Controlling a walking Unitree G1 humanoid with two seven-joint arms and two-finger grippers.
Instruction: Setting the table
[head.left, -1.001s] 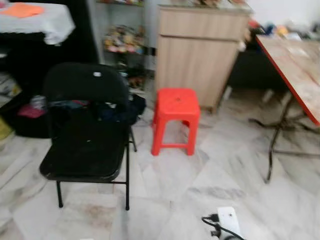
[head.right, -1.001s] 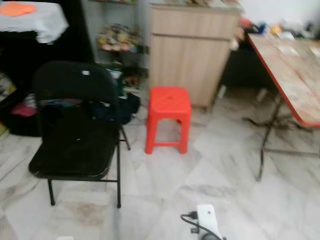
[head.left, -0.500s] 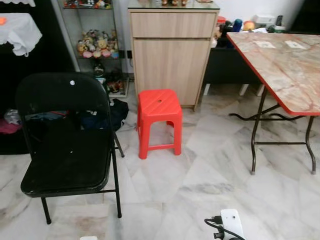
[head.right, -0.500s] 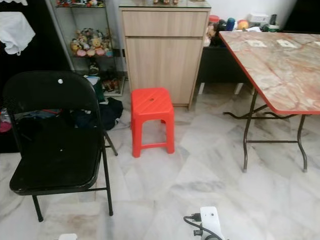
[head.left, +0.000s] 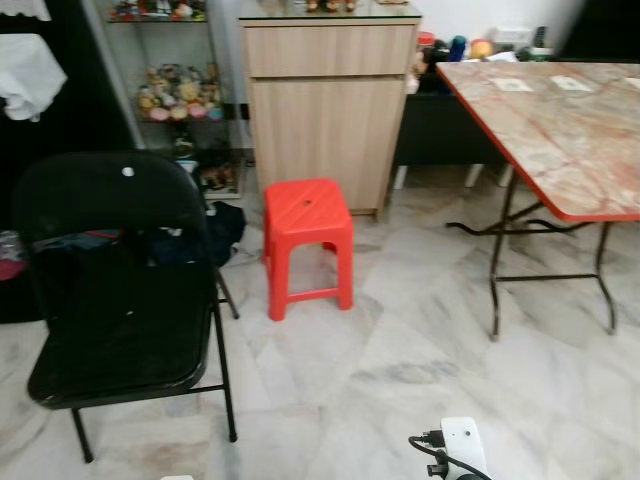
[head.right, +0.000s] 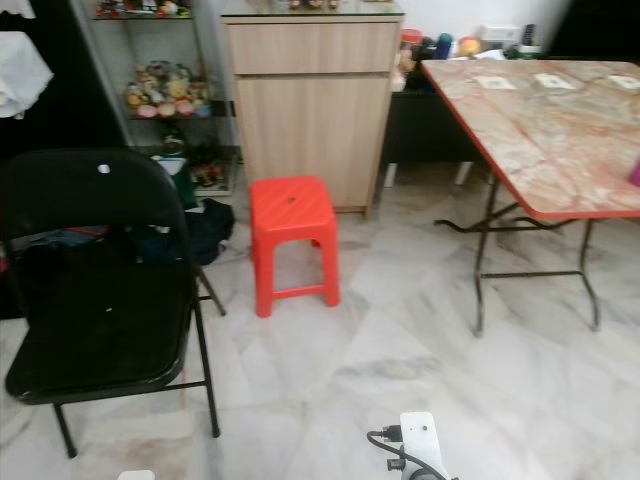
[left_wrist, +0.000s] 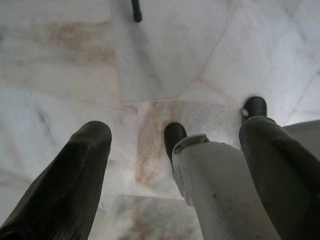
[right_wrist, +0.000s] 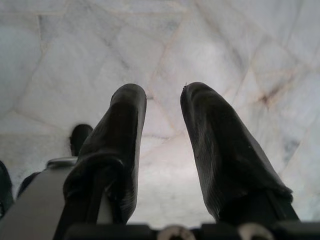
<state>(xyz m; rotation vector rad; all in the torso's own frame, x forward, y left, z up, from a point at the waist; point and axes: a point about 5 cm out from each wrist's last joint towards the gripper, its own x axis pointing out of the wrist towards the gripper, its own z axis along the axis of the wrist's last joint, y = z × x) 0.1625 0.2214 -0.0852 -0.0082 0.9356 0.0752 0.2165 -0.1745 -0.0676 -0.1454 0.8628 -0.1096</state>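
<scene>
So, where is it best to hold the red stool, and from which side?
Probably the red stool by its seat rim, from above: it stands upright between the black chair and the table, and the flat top overhangs the splayed legs slightly.

Both head cameras look forward and down, sharing the stool (head.left: 308, 245) and worktop (head.left: 560, 130). Both wrist cameras point close at the floor (right_wrist: 210, 45).

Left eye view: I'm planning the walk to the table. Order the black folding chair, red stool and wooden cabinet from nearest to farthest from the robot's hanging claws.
1. Black folding chair, near left.
2. Red stool, middle.
3. Wooden cabinet, back.
</scene>
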